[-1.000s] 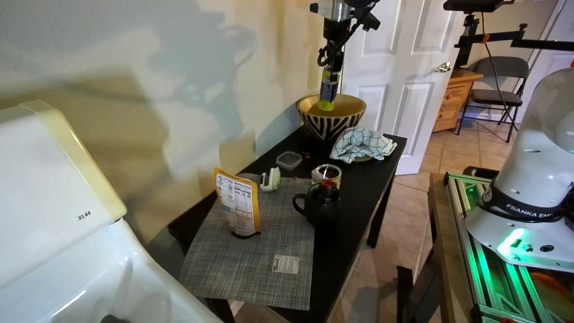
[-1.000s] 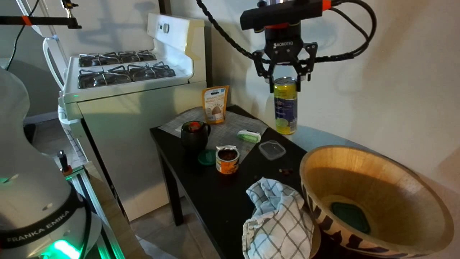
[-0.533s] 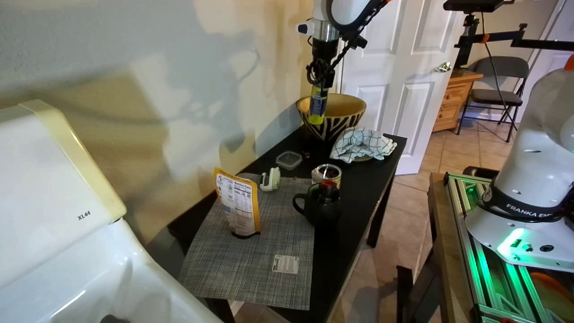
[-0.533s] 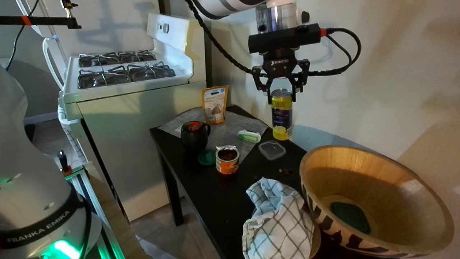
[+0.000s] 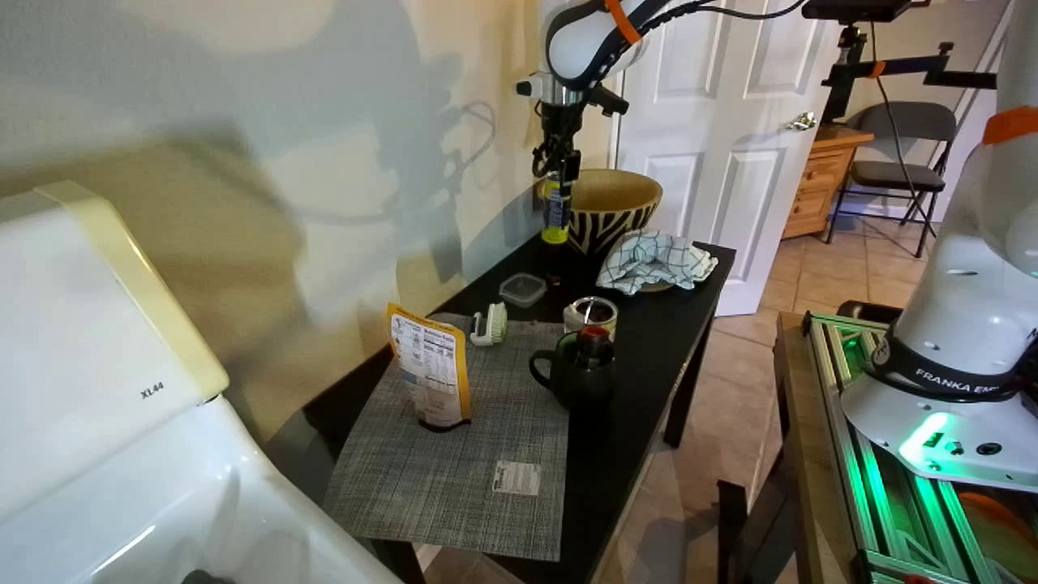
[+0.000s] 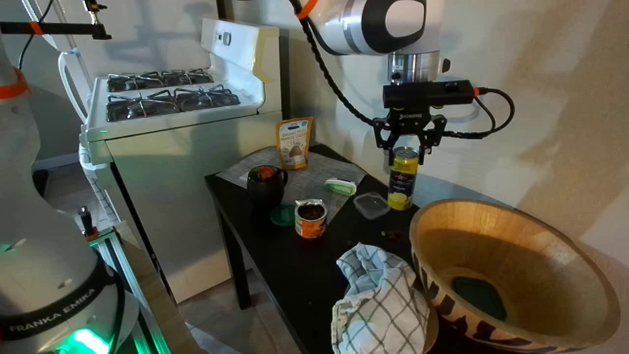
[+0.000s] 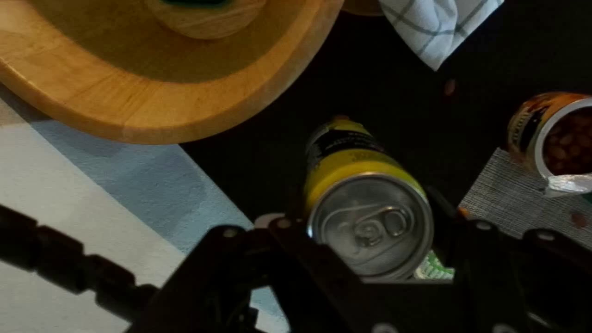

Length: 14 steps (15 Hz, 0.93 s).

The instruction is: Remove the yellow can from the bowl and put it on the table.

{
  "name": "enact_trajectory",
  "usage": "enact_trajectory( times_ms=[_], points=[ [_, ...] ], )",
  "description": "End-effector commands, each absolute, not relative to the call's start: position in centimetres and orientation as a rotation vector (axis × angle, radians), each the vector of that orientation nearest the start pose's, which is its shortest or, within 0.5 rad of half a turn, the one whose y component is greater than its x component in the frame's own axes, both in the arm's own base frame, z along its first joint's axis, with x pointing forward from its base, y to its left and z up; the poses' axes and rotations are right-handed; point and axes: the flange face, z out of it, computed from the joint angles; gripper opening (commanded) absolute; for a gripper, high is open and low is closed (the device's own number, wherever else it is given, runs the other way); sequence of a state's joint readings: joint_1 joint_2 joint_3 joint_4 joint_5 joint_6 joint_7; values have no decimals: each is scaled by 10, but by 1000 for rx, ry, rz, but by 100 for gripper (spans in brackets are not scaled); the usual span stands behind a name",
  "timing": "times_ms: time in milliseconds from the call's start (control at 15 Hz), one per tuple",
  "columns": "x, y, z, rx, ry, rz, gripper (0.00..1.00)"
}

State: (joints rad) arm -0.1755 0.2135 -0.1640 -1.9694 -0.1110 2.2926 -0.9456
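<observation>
Can (image 6: 402, 186) is pinched by gripper (image 6: 406, 159), outside bowl (image 6: 491, 231) beside it; placing is judged the current step; lowering onto table (image 6: 304, 275) below, then release, seems called for.

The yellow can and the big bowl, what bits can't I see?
Yellow can, wrist view: underside hidden by the can itself.
Its label, both exterior views: words too tiny to read.
Bowl, wrist view: cut off by the top and left edges.
Its floor, in an exterior view: hidden by the near wall.
</observation>
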Motion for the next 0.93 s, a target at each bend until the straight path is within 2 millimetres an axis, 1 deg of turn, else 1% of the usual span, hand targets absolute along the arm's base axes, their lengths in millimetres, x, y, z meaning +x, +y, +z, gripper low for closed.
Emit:
enact_trajectory(
  times_ms=[0,333,867],
  points=[
    [596,-215,370,-3110,-1169,59,38],
    [610,-216,349,-3089,-1228,157,38],
    [614,-215,315,-3015,-1269,277,38]
  ],
)
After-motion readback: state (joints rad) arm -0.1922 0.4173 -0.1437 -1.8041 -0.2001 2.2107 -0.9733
